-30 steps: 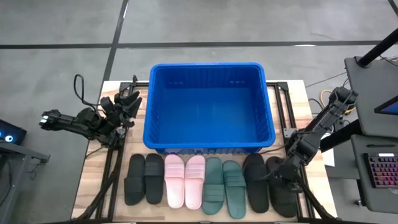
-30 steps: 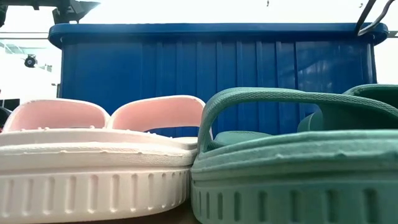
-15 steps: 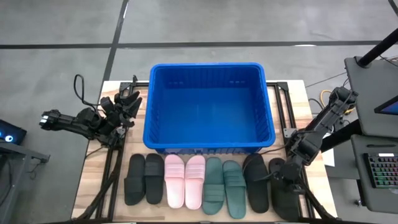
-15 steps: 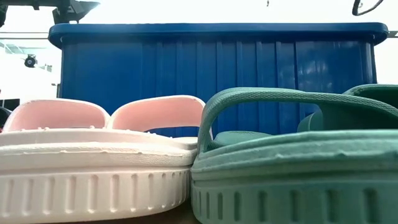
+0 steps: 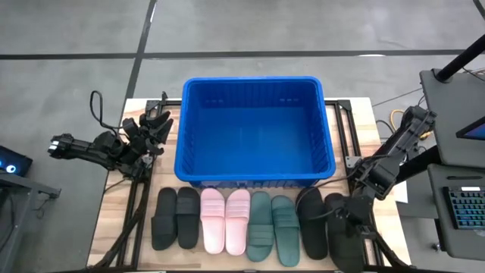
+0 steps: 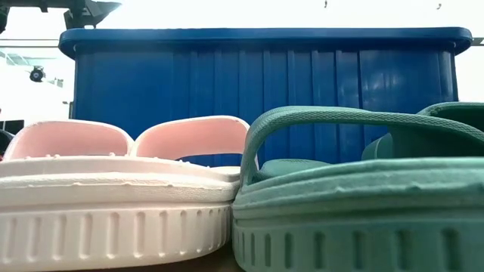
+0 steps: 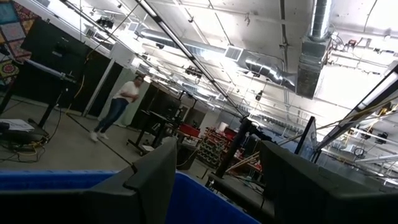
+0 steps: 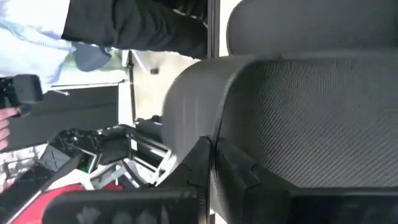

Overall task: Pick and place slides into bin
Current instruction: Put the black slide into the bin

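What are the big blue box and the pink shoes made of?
The blue box looks like hard plastic: smooth, slightly shiny, with molded ribs down its walls. The pink shoes look like soft matte rubber or foam, with thick ridged soles and one-piece straps.

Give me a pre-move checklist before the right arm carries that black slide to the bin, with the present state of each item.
1. Right gripper shut on the outer black slide at the row's right end: ok; the right wrist view shows its fingers pinched together on the strap.
2. Slide clear of the table: cannot tell.
3. Bin empty, room to drop: ok.
4. Left gripper open and parked at the bin's left side, away from the right arm's path: ok.
5. Neighbouring black slide undisturbed: ok; it lies close against the gripped one.
6. Other slides, pink pair, green pair, left black pair, lined up in front of the bin: ok.
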`<control>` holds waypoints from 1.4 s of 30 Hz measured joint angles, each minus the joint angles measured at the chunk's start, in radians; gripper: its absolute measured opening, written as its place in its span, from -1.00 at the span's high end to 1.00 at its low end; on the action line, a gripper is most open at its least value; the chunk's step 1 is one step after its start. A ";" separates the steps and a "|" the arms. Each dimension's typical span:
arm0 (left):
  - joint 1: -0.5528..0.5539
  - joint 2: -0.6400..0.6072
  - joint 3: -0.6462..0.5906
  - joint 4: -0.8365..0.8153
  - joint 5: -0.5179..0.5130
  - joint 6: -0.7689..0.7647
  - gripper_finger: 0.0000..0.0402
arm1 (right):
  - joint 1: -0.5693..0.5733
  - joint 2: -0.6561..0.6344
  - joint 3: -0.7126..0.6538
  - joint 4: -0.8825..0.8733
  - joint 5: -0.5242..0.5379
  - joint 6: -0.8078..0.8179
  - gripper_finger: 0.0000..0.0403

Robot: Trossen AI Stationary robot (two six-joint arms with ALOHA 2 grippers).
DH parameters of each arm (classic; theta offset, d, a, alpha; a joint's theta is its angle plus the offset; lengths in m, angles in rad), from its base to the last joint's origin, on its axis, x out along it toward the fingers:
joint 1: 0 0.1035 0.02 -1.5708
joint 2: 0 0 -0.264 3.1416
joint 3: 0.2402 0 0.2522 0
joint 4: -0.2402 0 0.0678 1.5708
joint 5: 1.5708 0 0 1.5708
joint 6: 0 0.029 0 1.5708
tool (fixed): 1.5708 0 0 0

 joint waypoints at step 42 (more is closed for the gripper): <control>0.000 0.002 0.000 0.000 0.000 -0.001 -0.08 | -0.106 0.073 0.503 -0.198 0.453 -0.199 0.96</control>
